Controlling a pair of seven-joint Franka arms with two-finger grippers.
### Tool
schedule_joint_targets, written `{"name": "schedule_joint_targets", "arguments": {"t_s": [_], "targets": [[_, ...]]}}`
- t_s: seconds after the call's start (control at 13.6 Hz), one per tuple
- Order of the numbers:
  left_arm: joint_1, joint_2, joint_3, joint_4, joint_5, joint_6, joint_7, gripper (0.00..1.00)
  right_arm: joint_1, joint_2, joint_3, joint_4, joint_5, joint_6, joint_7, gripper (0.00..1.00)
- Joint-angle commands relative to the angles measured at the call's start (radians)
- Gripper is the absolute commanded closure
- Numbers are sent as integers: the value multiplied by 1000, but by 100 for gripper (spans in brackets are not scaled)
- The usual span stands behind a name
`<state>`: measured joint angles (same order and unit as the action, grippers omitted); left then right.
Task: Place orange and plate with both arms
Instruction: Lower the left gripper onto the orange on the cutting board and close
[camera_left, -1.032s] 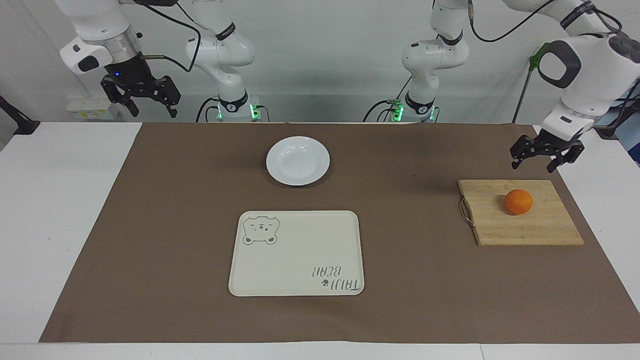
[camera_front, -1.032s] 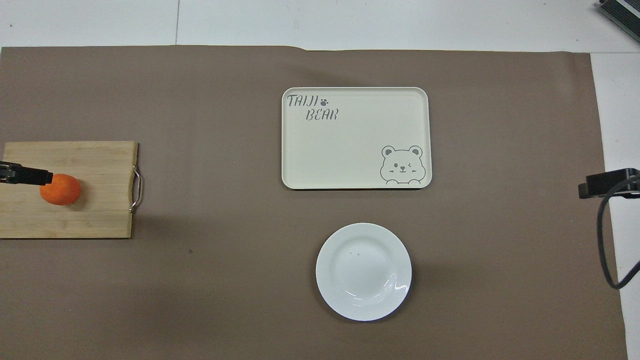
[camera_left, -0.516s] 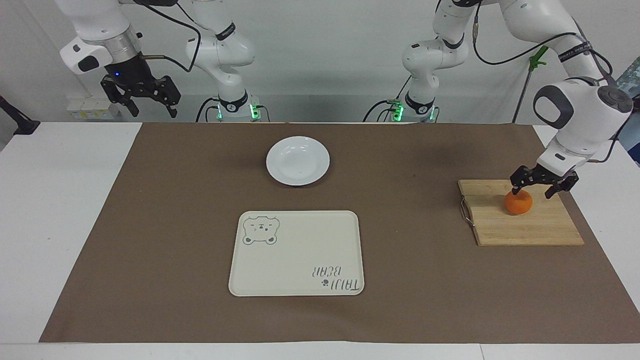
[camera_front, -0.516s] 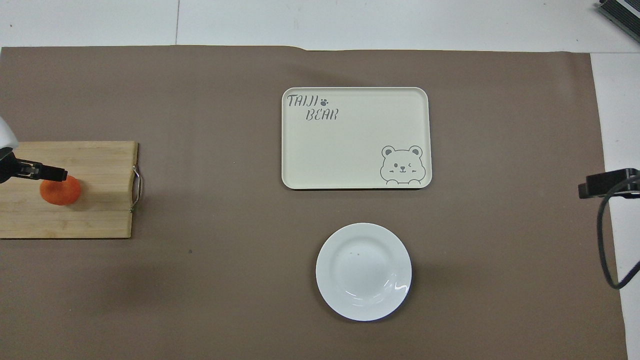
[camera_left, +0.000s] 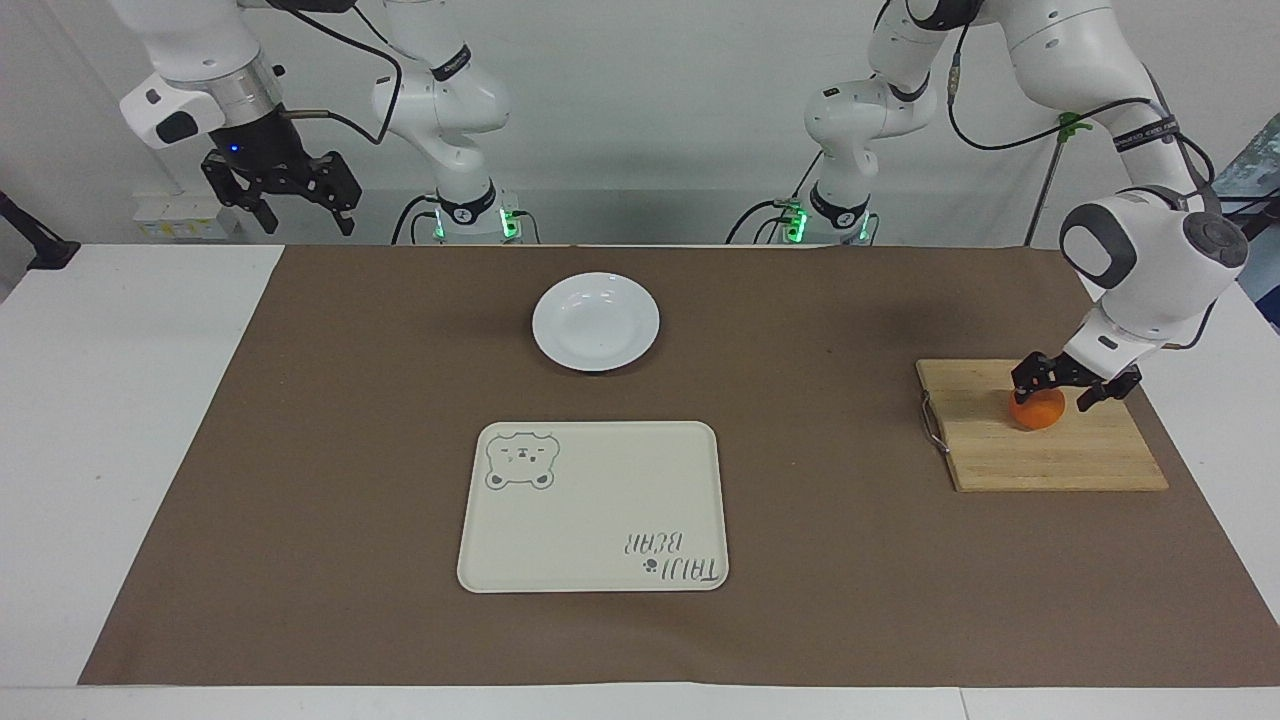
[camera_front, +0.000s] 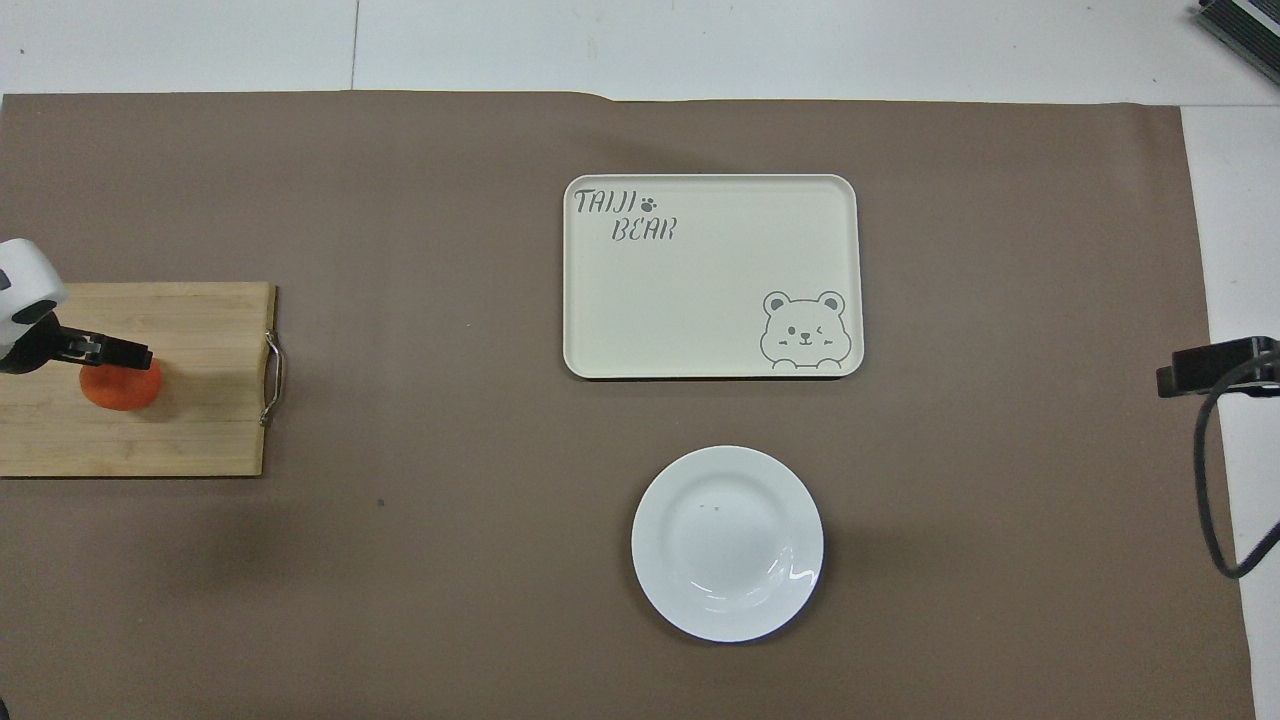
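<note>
The orange (camera_left: 1037, 414) lies on a wooden cutting board (camera_left: 1050, 455) at the left arm's end of the table. My left gripper (camera_left: 1050, 394) is down over the orange, open, with a finger on either side of its top. In the overhead view the left gripper (camera_front: 100, 352) covers part of the orange (camera_front: 122, 390). The white plate (camera_left: 596, 322) sits empty near the robots at mid-table and also shows in the overhead view (camera_front: 727, 543). My right gripper (camera_left: 295, 208) waits open, raised over the right arm's end of the table; only its tip shows in the overhead view (camera_front: 1215, 365).
A cream rectangular tray with a bear drawing (camera_left: 593, 506) lies farther from the robots than the plate and also shows in the overhead view (camera_front: 712, 276). The cutting board (camera_front: 170, 430) has a metal handle on the edge toward the plate. A brown mat covers the table.
My left gripper has come down from above the board's edge onto the orange, its fingers now around the fruit's top. The right arm, plate and tray have not moved.
</note>
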<state>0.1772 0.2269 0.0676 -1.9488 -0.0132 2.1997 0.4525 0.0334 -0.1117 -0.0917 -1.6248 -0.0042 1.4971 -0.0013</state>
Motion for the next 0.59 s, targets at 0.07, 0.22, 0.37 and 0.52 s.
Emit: {"name": "schedule_joint_targets", "arguments": {"t_s": [0.07, 0.22, 0.37, 0.52], "targets": [[34, 19, -6, -47, 4, 70, 20, 0, -10, -13, 4, -18, 6, 14, 15, 0], [31, 17, -6, -73, 2, 89, 18, 0, -10, -13, 4, -18, 6, 14, 15, 0], [33, 15, -6, -93, 2, 103, 20, 0, -10, -13, 4, -18, 6, 14, 15, 0], [33, 14, -6, -93, 2, 95, 18, 0, -10, -13, 4, -18, 6, 14, 15, 0]]}}
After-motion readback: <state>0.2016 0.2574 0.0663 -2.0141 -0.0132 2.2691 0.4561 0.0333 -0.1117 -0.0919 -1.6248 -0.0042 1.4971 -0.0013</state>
